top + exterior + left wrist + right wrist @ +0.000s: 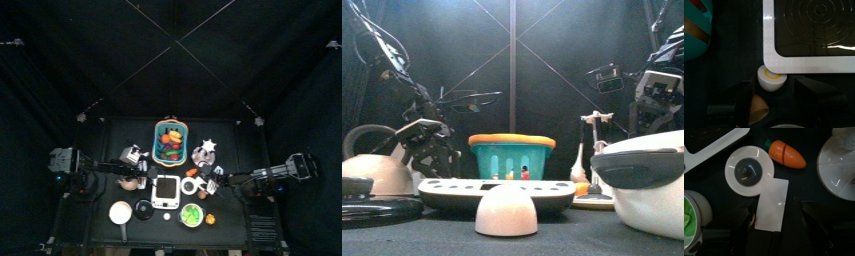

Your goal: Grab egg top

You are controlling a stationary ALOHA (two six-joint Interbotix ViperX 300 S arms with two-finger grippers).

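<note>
The egg top (769, 80) is a small white piece with a yellow ring on its face. It rests on the black table against the rounded corner of the white cooktop (771, 35). My left gripper (773, 83) is low over it and open, one jaw on each side, with dark gaps between the jaws and the piece. My right gripper (777, 215) hangs open above a flat white slab (773, 205) that lies between its jaws without touching them.
A teal basket (512, 158) with an orange rim stands behind the cooktop (496, 190). A white dome (506, 212) sits at the table's front. Near the right gripper are a white plate with a grey disc (749, 170), a toy carrot (787, 154) and a white pot with green vegetables in it.
</note>
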